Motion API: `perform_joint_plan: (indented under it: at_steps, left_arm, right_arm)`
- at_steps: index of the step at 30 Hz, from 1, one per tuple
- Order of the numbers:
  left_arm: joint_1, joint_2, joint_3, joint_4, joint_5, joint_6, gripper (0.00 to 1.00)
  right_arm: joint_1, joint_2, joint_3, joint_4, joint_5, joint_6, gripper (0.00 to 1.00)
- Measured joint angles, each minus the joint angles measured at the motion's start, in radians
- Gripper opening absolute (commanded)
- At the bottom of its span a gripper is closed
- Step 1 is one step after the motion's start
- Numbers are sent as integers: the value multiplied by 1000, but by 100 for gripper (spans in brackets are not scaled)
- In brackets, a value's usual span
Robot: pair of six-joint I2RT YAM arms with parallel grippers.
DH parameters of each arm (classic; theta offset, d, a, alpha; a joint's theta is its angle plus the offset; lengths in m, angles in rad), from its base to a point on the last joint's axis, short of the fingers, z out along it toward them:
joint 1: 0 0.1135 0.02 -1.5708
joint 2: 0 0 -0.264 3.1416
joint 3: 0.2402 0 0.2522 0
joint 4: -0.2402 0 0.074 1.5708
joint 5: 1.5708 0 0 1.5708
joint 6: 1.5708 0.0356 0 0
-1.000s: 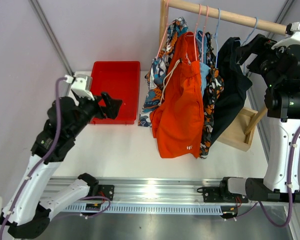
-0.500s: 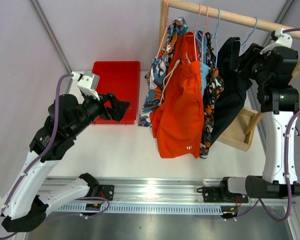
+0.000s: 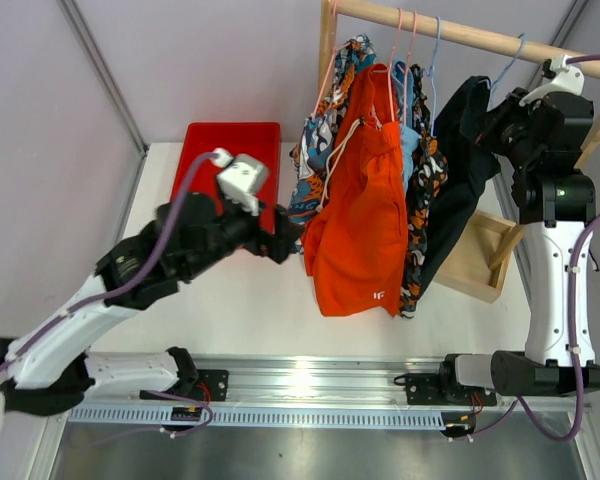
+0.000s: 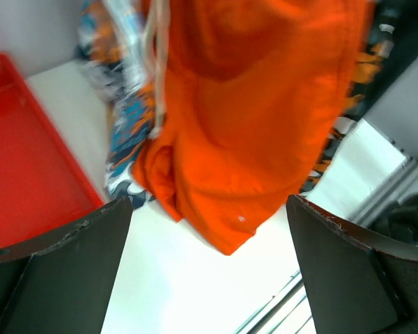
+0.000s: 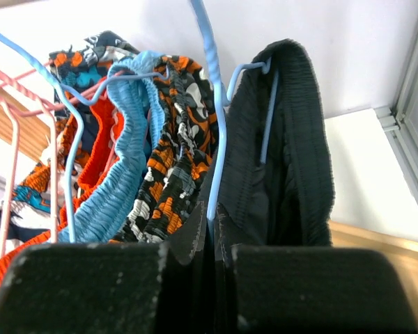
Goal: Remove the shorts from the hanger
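Left gripper (image 3: 290, 240) is out over the middle of the table, jaws spread wide and holding nothing. In its wrist view the two dark fingers (image 4: 70, 268) frame the bright orange fabric shorts with a white drawstring (image 4: 258, 118) dead ahead, with no contact that I can see. Those orange shorts hang at the front of the bunch, over the middle of the white tabletop (image 3: 280, 310). To their left are the teal-orange-white wave-print shorts (image 3: 315, 150). Tucked behind on the right are the plain light blue shorts (image 5: 115, 195), then the orange-black-white blotched shorts (image 5: 177, 160), and nearest the right edge the black fabric shorts (image 5: 296, 160). All five hang on wire hangers from the round wooden rail (image 3: 460, 33). Up by the right edge, right gripper (image 5: 214, 240) is at the black shorts' waistband. Its jaws are closed to a thin slit, and the pale blue wire hanger (image 5: 212, 125) runs straight down into it, pinched between the pads. Whether any black cloth is caught too, I cannot tell. A red plastic tray (image 3: 230, 150) sits in the far left corner, and a shallow wooden tray (image 3: 487, 255) lies by the right edge below the black shorts
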Motion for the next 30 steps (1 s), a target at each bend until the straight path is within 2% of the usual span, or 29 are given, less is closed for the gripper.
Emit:
perform_joint_plan:
  at_steps: [2,6,15,23,30]
  left_arm:
    - [-102,88,75,1,-62,25,99]
    - [-247,259,216,18,-98,61,99]
    - [-409,484,352,222,54,121,99]
    - [-459,700,459,363,174,121,99]
    - [-463,820,559,395,186,122,99]
  right_arm:
    - [2,-16,-4,6,25,12,0]
    - [8,-71,6,1,76,29,0]
    - [56,-235,46,-24,132,63,0]
    - [68,-290,11,-85,118,85,0]
    - [89,-301,-9,-118,98,87,0]
